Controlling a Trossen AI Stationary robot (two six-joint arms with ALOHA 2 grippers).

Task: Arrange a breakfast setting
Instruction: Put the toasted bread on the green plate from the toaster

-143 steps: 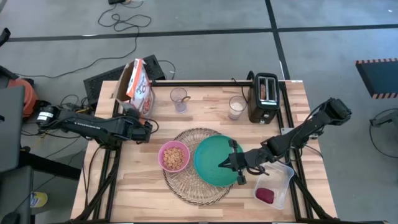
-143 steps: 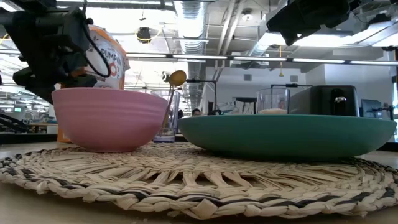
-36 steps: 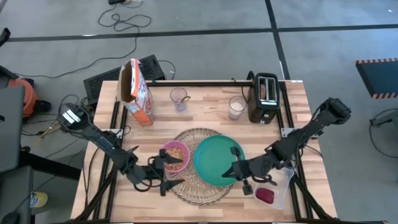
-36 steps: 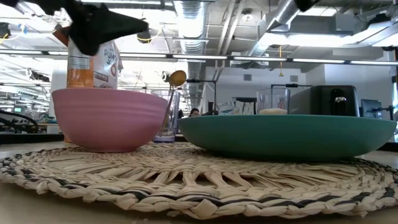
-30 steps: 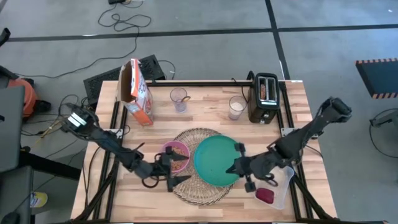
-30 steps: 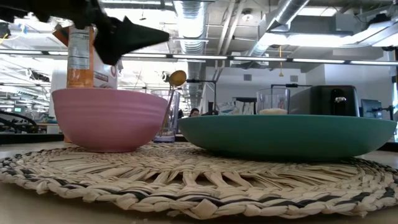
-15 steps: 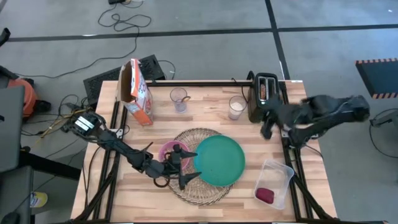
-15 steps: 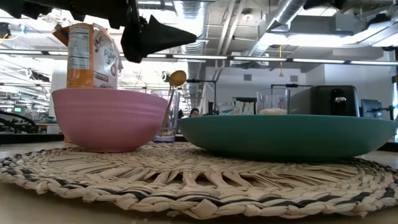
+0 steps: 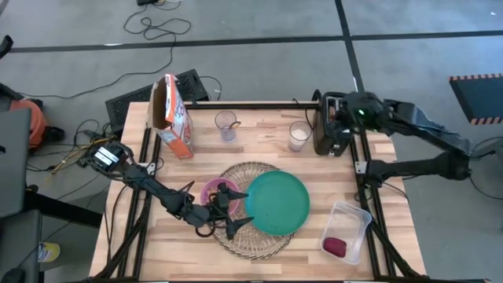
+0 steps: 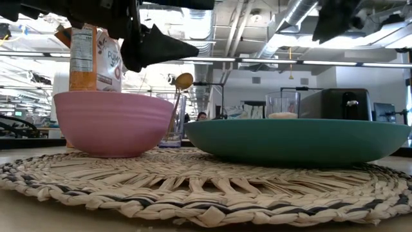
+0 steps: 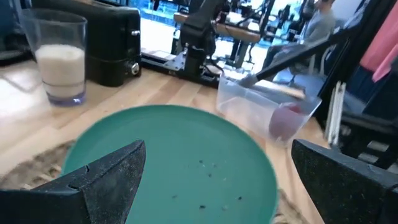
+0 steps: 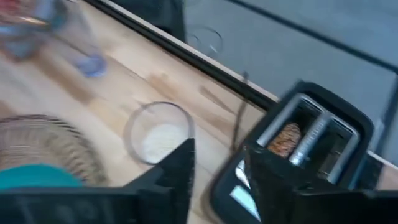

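Note:
The round wicker mat (image 9: 251,236) lies at the table's middle. On it stand the pink bowl (image 9: 212,191) and the teal plate (image 9: 277,203). My left gripper (image 9: 233,209) is open and empty above the mat, between bowl and plate; it also shows in the left wrist view (image 11: 217,168). The gold spoon (image 10: 183,81) stands in a glass (image 9: 226,124). The bread ring (image 12: 285,140) sits down inside a toaster slot. My right gripper (image 12: 219,174) is open and empty above the black toaster (image 9: 330,137). The dark-red fruit (image 9: 335,247) lies in the clear tub (image 9: 350,224).
A cereal box (image 9: 171,114) stands at the far left. A glass of milk (image 9: 299,135) stands left of the toaster. The clear tub sits at the near right corner. Bare wood shows at the near left.
My right gripper has left the spot between plate and tub, risen and swung toward the far edge, and now hangs over the toaster. My left gripper has gone toward the table's right, across the pink bowl toward the teal plate, staying open.

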